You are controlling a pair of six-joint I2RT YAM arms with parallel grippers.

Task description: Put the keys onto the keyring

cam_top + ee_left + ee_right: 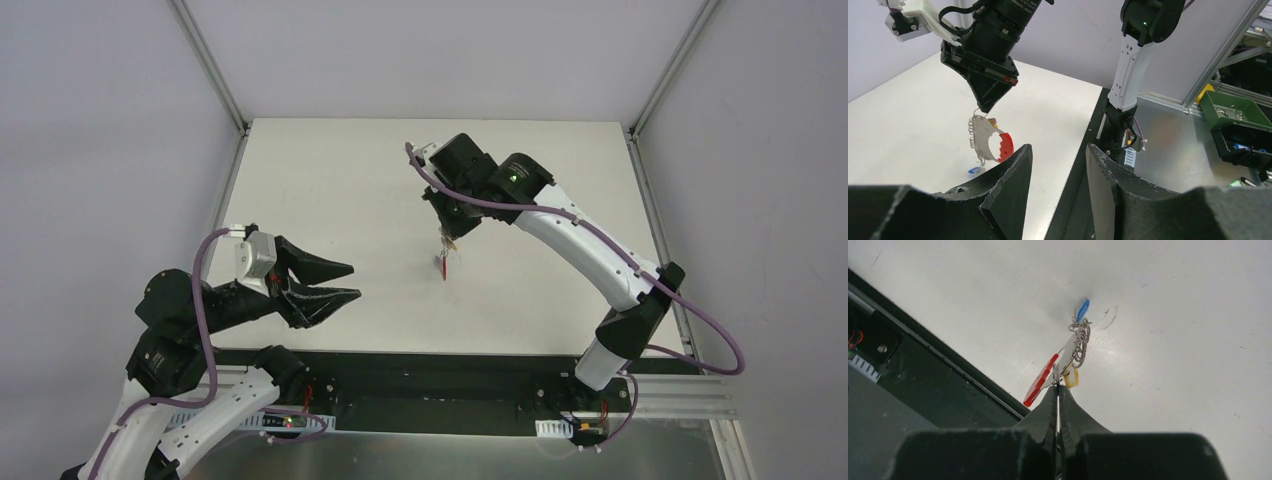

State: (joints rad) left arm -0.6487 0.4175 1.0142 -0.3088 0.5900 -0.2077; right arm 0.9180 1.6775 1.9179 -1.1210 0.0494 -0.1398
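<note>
Silver keyring (pixel 1079 337) dangling above middle of surface (pixel 330 180), pinched in right pincer (pixel 1058 386) | yellow-headed key (pixel 1071 377) beside its tips | left pincer (pixel 355 281) half-spread, empty, near-left corner

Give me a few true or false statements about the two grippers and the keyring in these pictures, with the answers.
1. The right gripper is shut on the keyring. True.
2. The left gripper is holding the key. False: the left gripper is open and empty. The key, with its yellow head, hangs with the keyring, close to the right gripper's tips.
3. The keyring lies flat on the table. False: it hangs from the right gripper.
4. The keyring's strap is red. True.
</note>
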